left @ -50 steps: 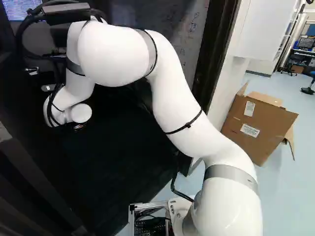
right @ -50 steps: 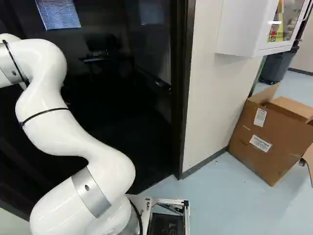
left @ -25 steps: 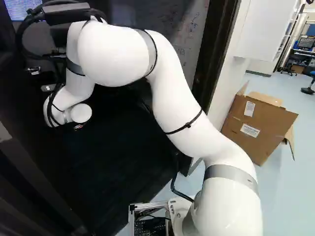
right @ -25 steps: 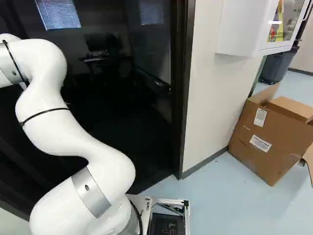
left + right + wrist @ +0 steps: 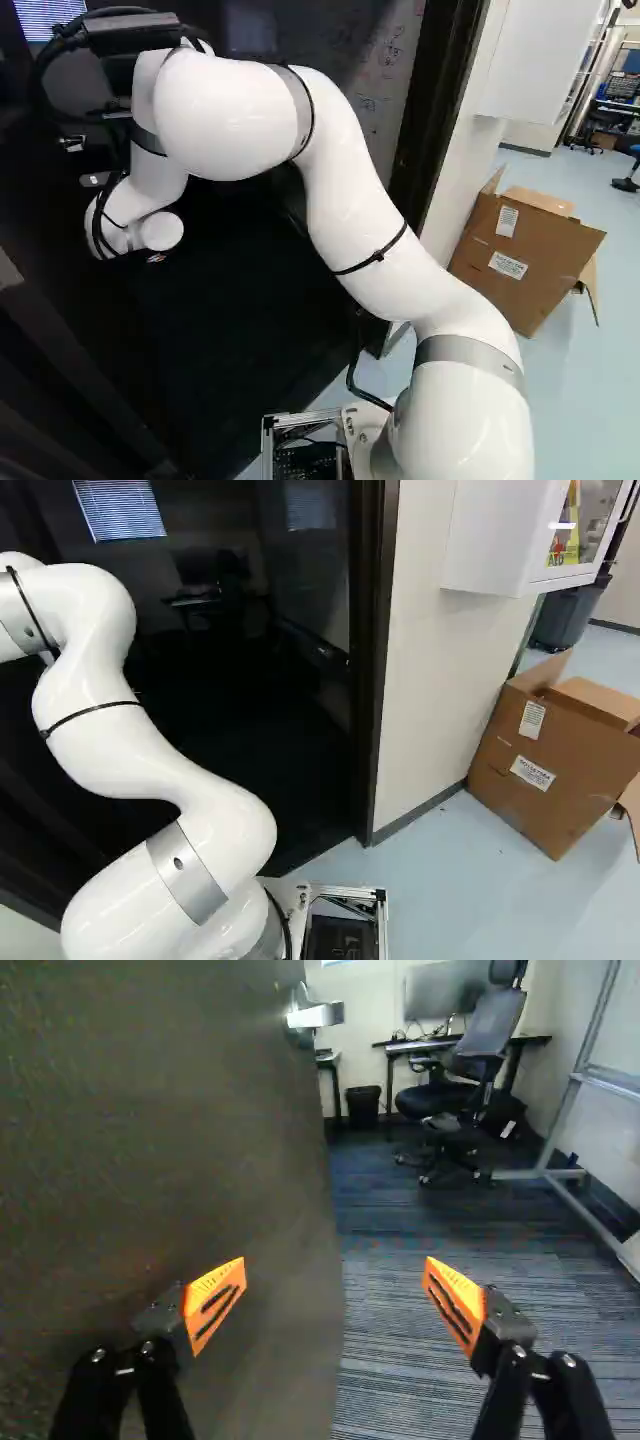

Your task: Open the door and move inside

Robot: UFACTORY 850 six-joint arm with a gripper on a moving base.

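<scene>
The two fingers (image 5: 213, 1295) stand wide open, orange pads facing each other across a broad gap, with nothing gripped between them. The door (image 5: 150, 1110) is ajar: its broad, dark face spreads behind one finger and its free edge runs down through the space between the two. Whether that nearer finger is touching the face, I can't quite tell. The door's metal handle (image 5: 318, 1015) is ahead of the fingers, close to that free edge and past the gap, touched by neither. The other finger stands out over the opening, with striped carpet (image 5: 400, 1340) behind and ahead of it. Farther ahead of this finger are a dark office chair (image 5: 490, 1035), a desk (image 5: 405, 1048) and a monitor (image 5: 440, 990), with a small black bin (image 5: 363, 1105) nearer the door's side. A metal frame (image 5: 560, 1130) on feet stands ahead too, out on the side away from the door. Behind the fingers, the white arm (image 5: 360, 210) reaches in past the dark door frame (image 5: 370, 680). An open cardboard box (image 5: 570, 770) sits on the floor outside, well apart from the fingers.
</scene>
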